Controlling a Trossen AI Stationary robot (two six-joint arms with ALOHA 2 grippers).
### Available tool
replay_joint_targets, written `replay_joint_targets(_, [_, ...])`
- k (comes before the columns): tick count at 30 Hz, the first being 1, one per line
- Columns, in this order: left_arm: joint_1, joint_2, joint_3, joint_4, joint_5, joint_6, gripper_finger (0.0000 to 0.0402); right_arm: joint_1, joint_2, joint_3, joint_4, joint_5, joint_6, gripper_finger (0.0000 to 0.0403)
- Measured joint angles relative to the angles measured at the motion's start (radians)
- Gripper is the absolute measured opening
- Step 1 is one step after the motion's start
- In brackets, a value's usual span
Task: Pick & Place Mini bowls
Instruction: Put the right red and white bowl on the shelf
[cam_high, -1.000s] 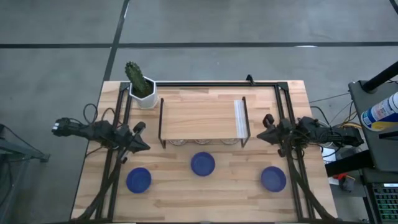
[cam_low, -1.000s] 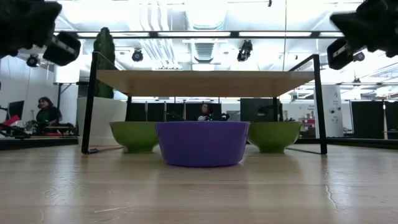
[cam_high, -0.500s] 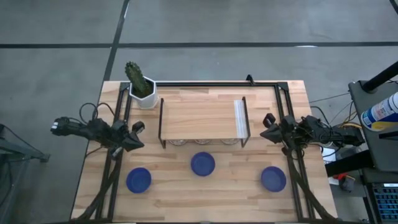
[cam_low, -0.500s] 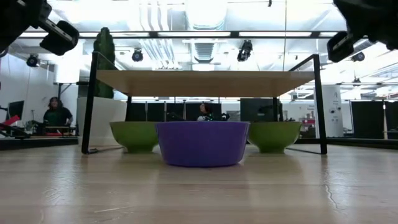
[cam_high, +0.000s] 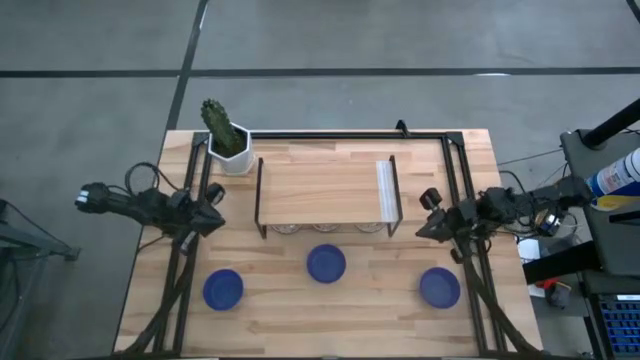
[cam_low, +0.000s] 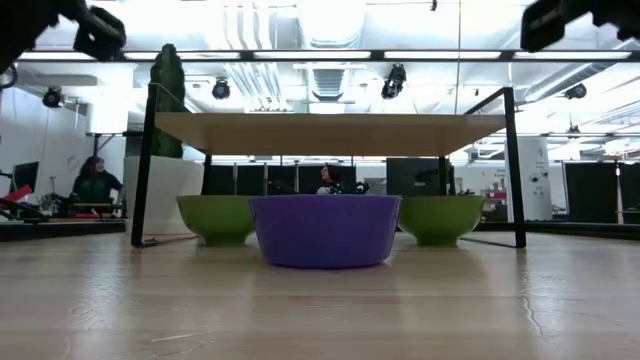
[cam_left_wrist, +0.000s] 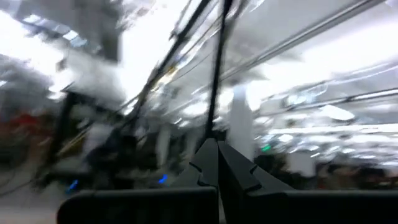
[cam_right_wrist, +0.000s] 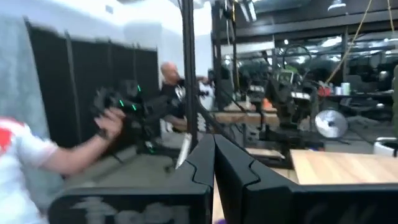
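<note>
Three deep blue mini bowls sit on their bases along the table's near part: left, middle and right. The middle bowl fills the centre of the low view. Two green-looking bowls stand under the wooden shelf. My left gripper hovers high over the table's left side, far of the left bowl, shut. My right gripper hovers high at the right, far of the right bowl, shut. Both hold nothing.
A white pot with a cactus stands at the far left corner. The black-framed shelf takes up the table's middle and far part; its legs stand on the table. A black frame runs along the sides. People show in the room beyond.
Both grippers have risen, climbing toward the top corners of the low view. The left gripper has also drawn back toward the table's left and far side. The right gripper has shifted slightly toward the near edge. The bowls have stayed put.
</note>
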Motion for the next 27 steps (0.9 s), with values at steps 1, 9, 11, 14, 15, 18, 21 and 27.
replay_joint_targets(1, [-0.002,0.020,-0.005,0.044,0.012,-0.030,0.0000,0.027,0.044,0.023,-0.002,0.040,-0.032,0.0009])
replay_joint_targets(9, [-0.006,0.139,0.059,0.091,0.006,-0.056,0.0000,0.204,0.421,0.310,-0.152,0.386,-0.167,0.0009])
replay_joint_targets(11, [-0.010,0.174,0.085,0.072,0.001,-0.021,0.0000,0.233,0.501,0.395,-0.230,0.445,-0.153,0.0009])
replay_joint_targets(14, [-0.038,0.243,0.126,0.078,-0.003,0.011,0.0000,0.286,0.615,0.496,-0.343,0.512,-0.106,0.0009])
replay_joint_targets(15, [-0.052,0.270,0.140,0.078,-0.012,0.029,0.0000,0.306,0.650,0.527,-0.385,0.537,-0.085,0.0008])
replay_joint_targets(18, [-0.112,0.354,0.178,0.074,-0.090,0.081,0.0000,0.380,0.747,0.609,-0.488,0.623,-0.015,0.0008])
replay_joint_targets(21, [-0.194,0.449,0.226,0.076,-0.204,0.132,0.0000,0.462,0.843,0.677,-0.568,0.714,0.064,0.0008])
replay_joint_targets(27, [-0.412,0.671,0.348,0.011,-0.565,0.226,0.0000,0.588,1.027,0.809,-0.724,0.907,0.163,0.0008])
